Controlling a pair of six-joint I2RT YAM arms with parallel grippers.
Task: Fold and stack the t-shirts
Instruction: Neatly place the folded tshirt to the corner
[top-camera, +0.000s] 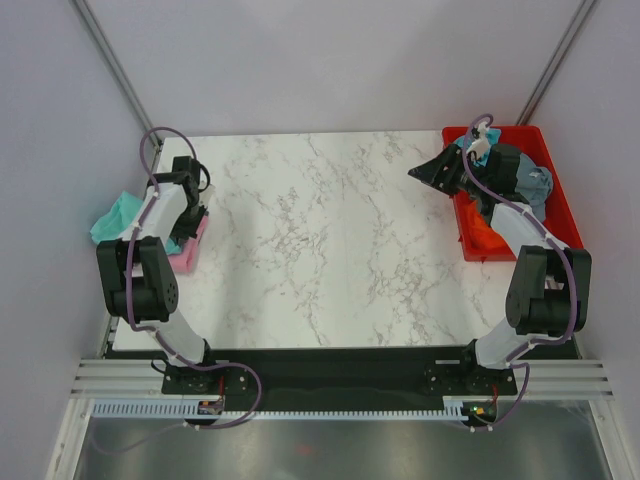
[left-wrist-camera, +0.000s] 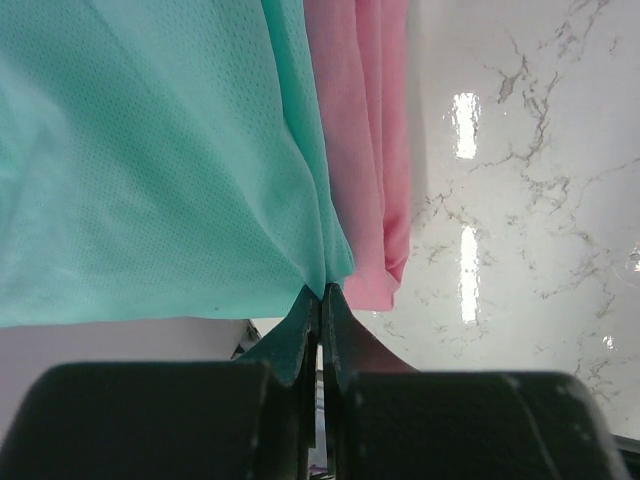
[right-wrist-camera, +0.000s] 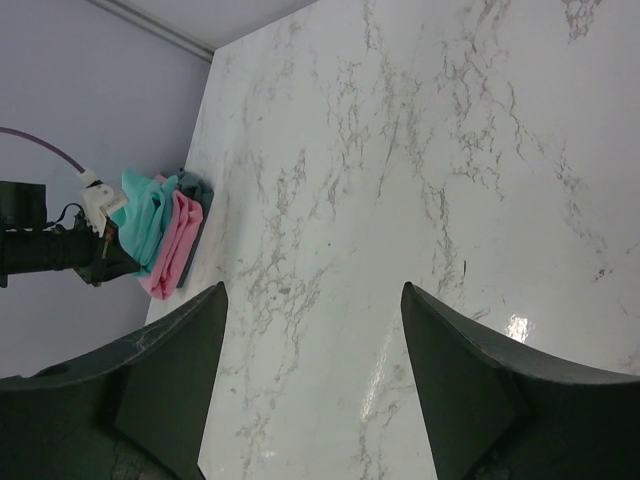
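At the table's (top-camera: 330, 250) left edge sits a pile of three: one teal-green t-shirt (left-wrist-camera: 150, 160), one pink t-shirt (left-wrist-camera: 365, 150) and one darker t-shirt (right-wrist-camera: 196, 192) beneath. The red tray (top-camera: 515, 130) shows one grey-blue t-shirt (top-camera: 538, 185) and one orange t-shirt (top-camera: 483, 235). The left gripper (left-wrist-camera: 321, 300) is pressed together, pinching the teal-green edge. The right gripper (right-wrist-camera: 313, 290) hangs spread wide over the marble, holding nothing.

Bright even light w/ glare spots on table (left-wrist-camera: 462, 110).
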